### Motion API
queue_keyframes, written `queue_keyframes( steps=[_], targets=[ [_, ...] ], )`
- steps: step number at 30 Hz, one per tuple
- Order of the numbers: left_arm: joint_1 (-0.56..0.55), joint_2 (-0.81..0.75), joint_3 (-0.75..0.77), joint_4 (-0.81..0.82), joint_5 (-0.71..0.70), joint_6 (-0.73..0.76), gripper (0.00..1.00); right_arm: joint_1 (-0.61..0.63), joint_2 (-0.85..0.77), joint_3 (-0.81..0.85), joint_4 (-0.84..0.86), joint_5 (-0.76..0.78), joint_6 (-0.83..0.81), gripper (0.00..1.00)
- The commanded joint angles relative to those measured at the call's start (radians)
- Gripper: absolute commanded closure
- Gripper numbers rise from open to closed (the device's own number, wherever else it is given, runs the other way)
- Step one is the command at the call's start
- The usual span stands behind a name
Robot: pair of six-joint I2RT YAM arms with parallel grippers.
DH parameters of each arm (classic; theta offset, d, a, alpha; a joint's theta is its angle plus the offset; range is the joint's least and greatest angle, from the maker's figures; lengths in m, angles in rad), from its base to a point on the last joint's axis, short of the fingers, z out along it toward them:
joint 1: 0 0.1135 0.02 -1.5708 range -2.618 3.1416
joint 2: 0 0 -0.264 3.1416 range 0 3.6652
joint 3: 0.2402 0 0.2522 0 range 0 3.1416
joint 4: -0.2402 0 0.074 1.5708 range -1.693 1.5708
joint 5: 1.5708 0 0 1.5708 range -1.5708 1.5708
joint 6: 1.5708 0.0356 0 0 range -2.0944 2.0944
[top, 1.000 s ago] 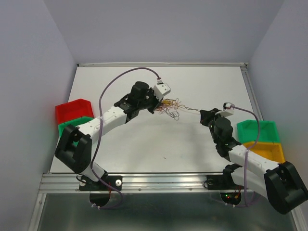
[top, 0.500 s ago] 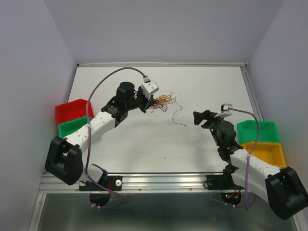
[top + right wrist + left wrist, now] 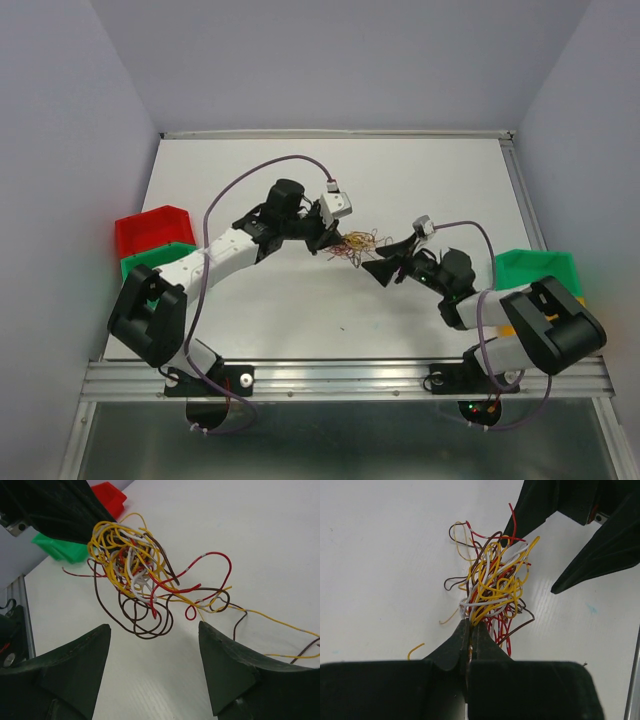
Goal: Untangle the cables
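Observation:
The cables are a loose tangle of hair-thin yellow, red, white and dark brown wires held above the white table. My left gripper is shut on the tangle's left end. In the left wrist view its tips pinch yellow and white strands of the cables. My right gripper stands open just right of the tangle, holding nothing. In the right wrist view its fingers flank bare table just short of brown loops of the cables, and single strands trail off to the right.
A red bin and a green bin sit at the table's left edge, and another green bin at the right edge. A short loose yellow wire end lies beside the left fingers. A metal rail borders the near edge.
The right gripper has opened, let go of a strand stretched between the arms, and swung left up to the tangle. The left arm pulled the tangle left, then carried it back towards the middle.

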Motion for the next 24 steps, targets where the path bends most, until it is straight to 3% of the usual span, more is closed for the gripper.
queue_keyframes(
  steps=[1, 5, 7, 9, 14, 16, 21, 24],
  targets=[
    [0.002, 0.004, 0.073, -0.007, 0.123, 0.024, 1.0, 0.022, 0.09, 0.034, 0.316, -0.057, 0.044, 0.26],
    [-0.001, 0.006, 0.079, -0.032, 0.193, 0.053, 0.98, 0.053, 0.16, 0.034, 0.411, 0.043, 0.052, 0.41],
    [-0.002, 0.009, 0.082, -0.058, 0.211, 0.069, 0.96, 0.055, 0.198, -0.007, 0.574, 0.052, 0.087, 0.43],
    [-0.005, 0.02, 0.09, -0.067, 0.213, 0.072, 0.94, 0.056, 0.189, -0.009, 0.597, 0.048, 0.097, 0.43],
    [-0.016, 0.069, 0.116, -0.093, 0.21, 0.077, 0.85, 0.062, 0.181, -0.015, 0.609, 0.023, 0.092, 0.4],
    [-0.019, 0.09, 0.122, -0.099, 0.204, 0.08, 0.84, 0.068, 0.169, -0.018, 0.609, 0.032, 0.089, 0.31],
    [-0.019, 0.129, 0.144, -0.087, 0.106, 0.049, 0.83, 0.079, 0.094, -0.061, 0.605, 0.063, 0.084, 0.27],
    [-0.019, 0.138, 0.144, -0.092, 0.145, 0.049, 0.82, 0.081, 0.059, -0.079, 0.577, 0.098, 0.08, 0.26]
  ],
)
